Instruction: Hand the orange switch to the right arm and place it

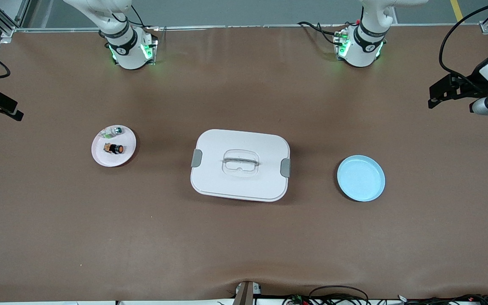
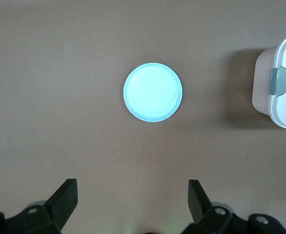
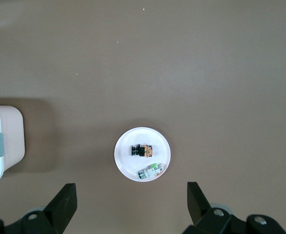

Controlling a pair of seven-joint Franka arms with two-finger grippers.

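The orange switch (image 1: 115,148) is a tiny black part with an orange face. It lies on its side on a small white plate (image 1: 102,157) toward the right arm's end of the table. It also shows in the right wrist view (image 3: 142,150). My right gripper (image 3: 132,191) is open and empty, high over the table beside that plate (image 3: 128,163). My left gripper (image 2: 132,191) is open and empty, high over the table beside an empty light blue plate (image 2: 153,92). Both grippers show in the front view.
A small clear-silver-green part (image 1: 114,131) lies on the white plate beside the switch. A white lidded box (image 1: 240,165) with grey clips stands mid-table. The blue plate (image 1: 361,178) sits toward the left arm's end. My black grippers jut in at the table's ends.
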